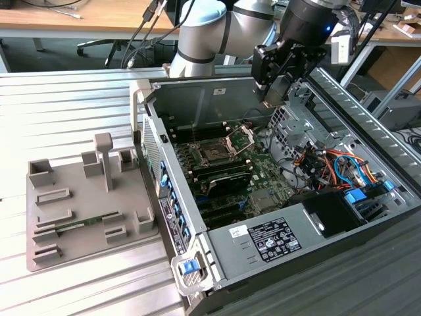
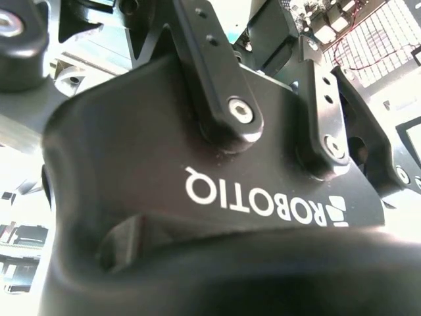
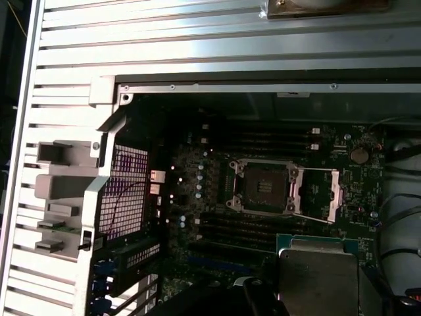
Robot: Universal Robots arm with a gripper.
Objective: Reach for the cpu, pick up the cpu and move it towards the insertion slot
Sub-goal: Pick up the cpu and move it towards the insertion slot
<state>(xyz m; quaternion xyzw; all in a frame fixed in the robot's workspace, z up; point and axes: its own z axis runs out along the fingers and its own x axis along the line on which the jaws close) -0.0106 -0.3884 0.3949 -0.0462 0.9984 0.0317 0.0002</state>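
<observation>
Claw [image 1: 271, 99] pinching cpu [image 3: 318, 275], beside open insertion slot [image 3: 266, 187], white lettering on claw body

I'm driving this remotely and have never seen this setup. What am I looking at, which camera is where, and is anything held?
The exterior view is taken from off the machine. It shows a grey robot arm reaching over an open computer case on a ribbed metal table. A grey tray sits at the exterior view's left.

The arm's grasping tip, the end effector, hangs above the case.

Both wrist cameras ride on the arm. The second wrist view looks closely at the end effector's black housing. The first wrist view looks down into the case, where the insertion slot lies open on the green board.

The cpu sits close to that camera and appears held, beside the slot and not over it.
</observation>
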